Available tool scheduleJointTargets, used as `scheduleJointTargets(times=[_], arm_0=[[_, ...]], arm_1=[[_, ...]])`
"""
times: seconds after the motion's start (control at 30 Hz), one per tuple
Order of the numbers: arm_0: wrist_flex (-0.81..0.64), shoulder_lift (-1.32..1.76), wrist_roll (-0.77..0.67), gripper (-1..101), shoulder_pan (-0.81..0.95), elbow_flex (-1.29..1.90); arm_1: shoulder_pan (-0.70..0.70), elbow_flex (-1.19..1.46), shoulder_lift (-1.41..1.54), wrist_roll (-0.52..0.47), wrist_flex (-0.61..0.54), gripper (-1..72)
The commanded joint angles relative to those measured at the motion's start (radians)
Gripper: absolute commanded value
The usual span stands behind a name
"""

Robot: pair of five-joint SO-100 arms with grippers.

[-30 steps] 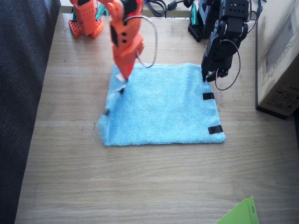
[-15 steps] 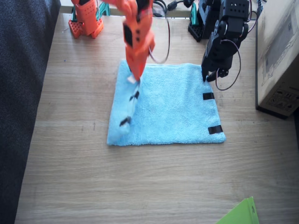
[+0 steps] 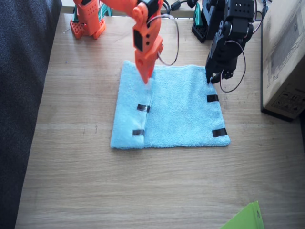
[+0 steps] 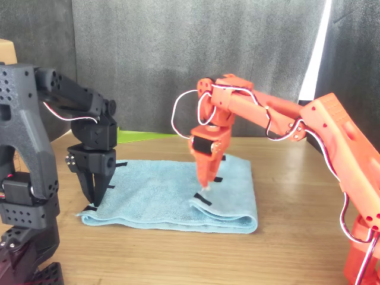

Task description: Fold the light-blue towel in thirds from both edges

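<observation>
The light-blue towel [image 3: 171, 107] is lying flat near the middle of the desk [image 3: 143, 191], one short side folded over onto it. The right pincer [image 3: 146, 80] is pointing down at that folded edge, its jaws together on the cloth. The left pincer [image 3: 215, 78] is hovering at the other short side; its jaws are standing slightly apart, its tips partly hidden.
</observation>
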Motion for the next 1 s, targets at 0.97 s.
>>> scheduleJointTargets(times=[0.97], arm_0=[[0.268,0.189,0.040,0,-0.051,-0.333]], arm_1=[[-0.417,0.333,0.359,0.035,0.008,19.4]])
